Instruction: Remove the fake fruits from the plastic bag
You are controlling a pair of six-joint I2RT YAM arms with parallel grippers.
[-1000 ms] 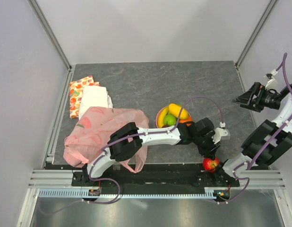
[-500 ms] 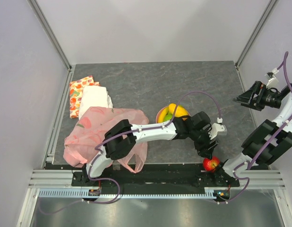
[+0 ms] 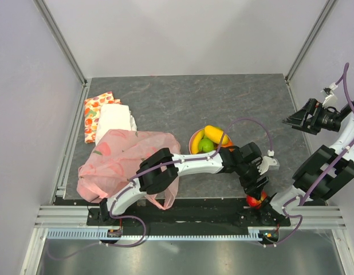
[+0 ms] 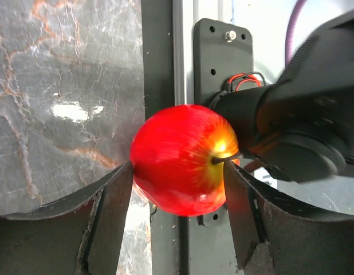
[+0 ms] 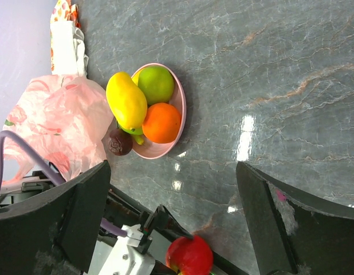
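Left gripper [image 4: 177,172] over the table's near edge [image 4: 157,57], jaws apart on either side of a red apple [image 4: 180,160] beside the right arm's base. Right gripper [image 3: 292,121] raised, jaws wide apart, empty. Mango [image 5: 126,102], green apple [image 5: 157,84] and orange lie on the plate [image 5: 181,106], the plum on the table against its rim, beside the pink plastic bag [image 3: 117,160].

"Is there any writing to read anywhere?"

"Nothing legible. The plastic bag [image 3: 117,160], at the left of the top view, has red and green print, but it's too crumpled and small to read as letters."

"And the patterned cloth [image 3: 97,112] in the upper left?"

"Only pictures of fruit, no words or numbers."
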